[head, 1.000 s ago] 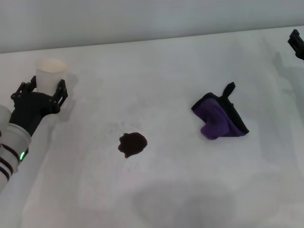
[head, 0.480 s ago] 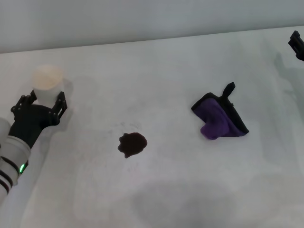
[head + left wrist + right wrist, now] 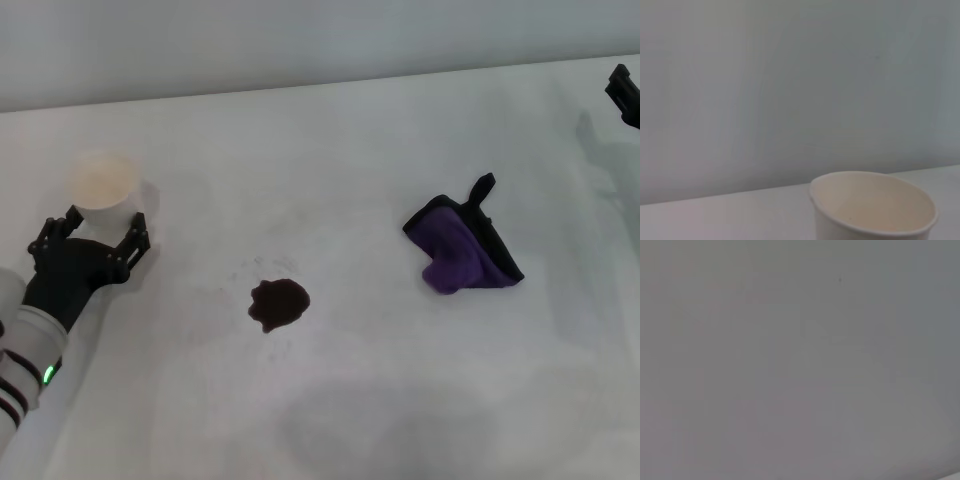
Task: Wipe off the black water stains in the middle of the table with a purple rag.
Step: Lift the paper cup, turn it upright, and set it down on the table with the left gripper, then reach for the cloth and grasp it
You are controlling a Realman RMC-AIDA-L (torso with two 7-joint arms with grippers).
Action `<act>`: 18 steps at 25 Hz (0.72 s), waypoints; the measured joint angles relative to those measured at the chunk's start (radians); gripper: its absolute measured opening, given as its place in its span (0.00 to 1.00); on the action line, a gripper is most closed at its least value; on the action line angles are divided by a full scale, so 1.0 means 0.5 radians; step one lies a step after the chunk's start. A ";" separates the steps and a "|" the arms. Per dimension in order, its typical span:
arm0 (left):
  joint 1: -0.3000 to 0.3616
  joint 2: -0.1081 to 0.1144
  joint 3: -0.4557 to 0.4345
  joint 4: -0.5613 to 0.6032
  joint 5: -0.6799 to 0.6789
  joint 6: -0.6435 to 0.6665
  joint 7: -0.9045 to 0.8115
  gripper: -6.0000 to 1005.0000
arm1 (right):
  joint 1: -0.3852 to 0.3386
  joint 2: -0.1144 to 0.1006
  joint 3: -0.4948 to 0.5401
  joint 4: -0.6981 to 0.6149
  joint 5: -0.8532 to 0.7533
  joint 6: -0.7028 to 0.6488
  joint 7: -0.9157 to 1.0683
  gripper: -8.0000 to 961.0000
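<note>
A white table [image 3: 380,140] with a straight far edge was seen bearing a white paper cup [image 3: 102,183] at its left, a dark lobed stain [image 3: 278,303] near the middle, and a crumpled purple rag [image 3: 462,248] farther right.

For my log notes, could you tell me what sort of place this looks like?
Probably a lab test bench: a bare white table against a plain wall, holding only a stain, a rag and a cup, with the left hand by the cup.
</note>
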 joint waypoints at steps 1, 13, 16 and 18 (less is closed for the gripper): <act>0.004 0.000 -0.001 0.009 0.003 0.002 0.000 0.78 | -0.003 0.000 0.000 0.000 -0.001 0.000 0.000 0.90; 0.315 0.014 -0.005 0.154 0.031 0.308 -0.001 0.88 | 0.010 -0.003 -0.002 0.003 -0.002 0.012 0.010 0.90; 0.462 0.012 -0.039 0.163 0.001 0.510 -0.006 0.88 | 0.020 -0.012 -0.069 -0.022 -0.075 0.020 0.159 0.90; 0.533 0.012 -0.074 0.163 -0.069 0.627 -0.034 0.88 | 0.020 -0.022 -0.219 -0.108 -0.213 0.024 0.430 0.90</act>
